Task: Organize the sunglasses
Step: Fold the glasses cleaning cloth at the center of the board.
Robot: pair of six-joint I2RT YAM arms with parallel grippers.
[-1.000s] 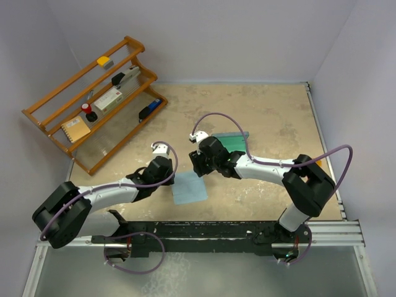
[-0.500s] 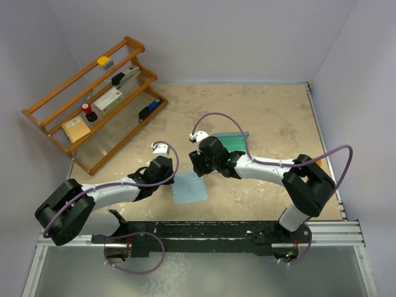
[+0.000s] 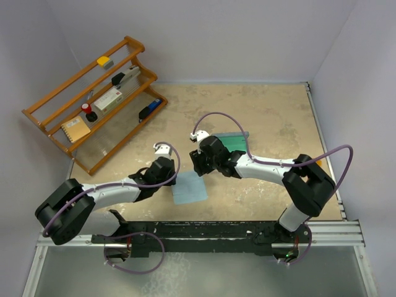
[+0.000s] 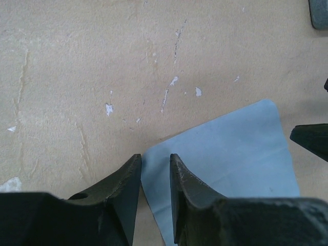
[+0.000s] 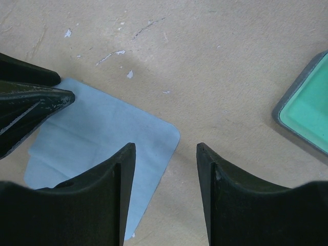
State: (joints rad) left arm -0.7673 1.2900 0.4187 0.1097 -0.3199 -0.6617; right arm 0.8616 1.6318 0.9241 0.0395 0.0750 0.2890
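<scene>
No sunglasses show in any view. A light blue cloth (image 3: pixel 189 189) lies flat on the table between my two grippers. My left gripper (image 3: pixel 172 179) is low at the cloth's left corner. In the left wrist view its jaws (image 4: pixel 155 159) stand narrowly apart, with the corner of the cloth (image 4: pixel 230 148) between the tips. My right gripper (image 3: pixel 197 169) hovers over the cloth's far right corner. Its jaws (image 5: pixel 165 147) are half open and hold nothing. One of its fingers stands above the cloth (image 5: pixel 102 133), the other above bare table.
A green case (image 3: pixel 235 141) with a grey rim lies open just behind the right gripper, its corner (image 5: pixel 307 110) near that gripper's right finger. A wooden rack (image 3: pixel 43 120) with small items stands at the back left. The left gripper's fingers (image 5: pixel 31 100) show in the right wrist view.
The left gripper has edged slightly to the right, toward the cloth's corner. The right arm has not moved.
</scene>
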